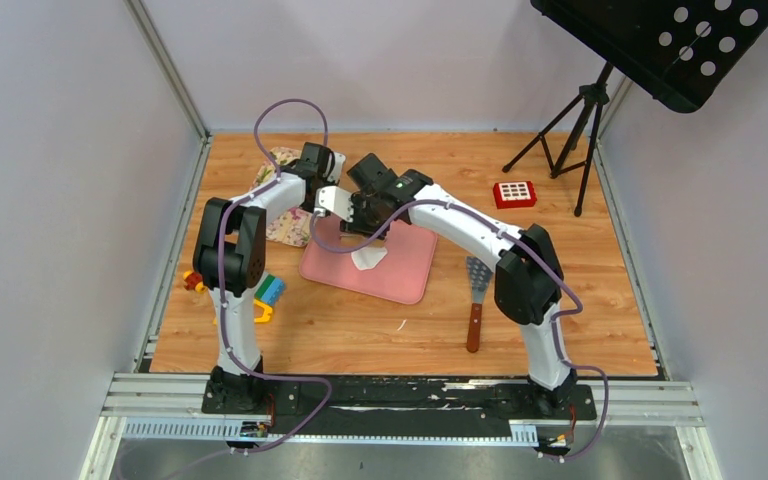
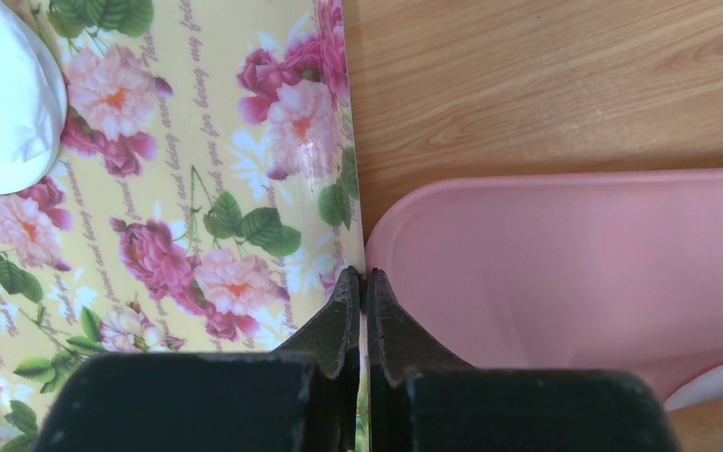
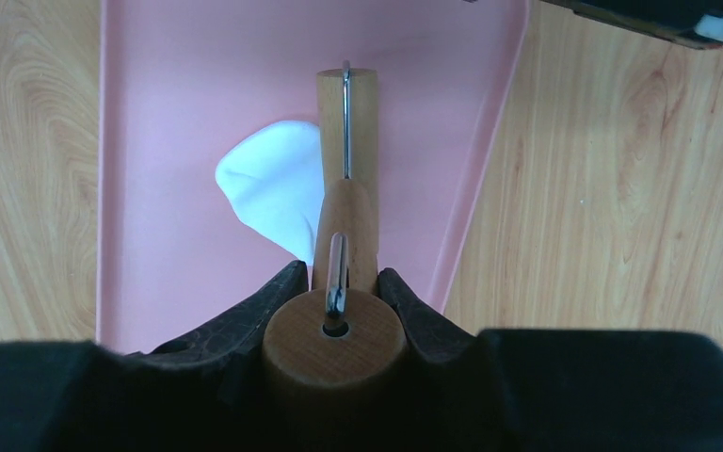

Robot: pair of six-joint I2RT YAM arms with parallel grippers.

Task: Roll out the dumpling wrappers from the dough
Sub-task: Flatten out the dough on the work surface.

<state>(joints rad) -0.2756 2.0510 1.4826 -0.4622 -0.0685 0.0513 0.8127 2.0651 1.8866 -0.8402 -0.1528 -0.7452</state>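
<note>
Light wooden bench carries a pink silicone mat. The right tool pinches a wooden rolling pin. A flattened white dough sheet lies just ahead of it, mostly leftward, so an off-centre pass could fold it. The left tool sits low, pressed together.

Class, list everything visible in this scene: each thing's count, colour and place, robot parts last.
mat: 1, pink, table centre
dough: 1, white, on mat
roller: 1, wooden, over mat
plate: 1, yellow floral, left of mat
wrapper: 1, white, on plate
spatula: 1, grey, wooden handle, right of mat
box: 1, red, far right
blocks: several, multicoloured, table's left edge
tripod: 1, black, far right
panel: 1, black, top right
table: 1, wood-brown, under everything
left end effector: 1, black, shut, at plate edge
right end effector: 1, black, shut on roller
</note>
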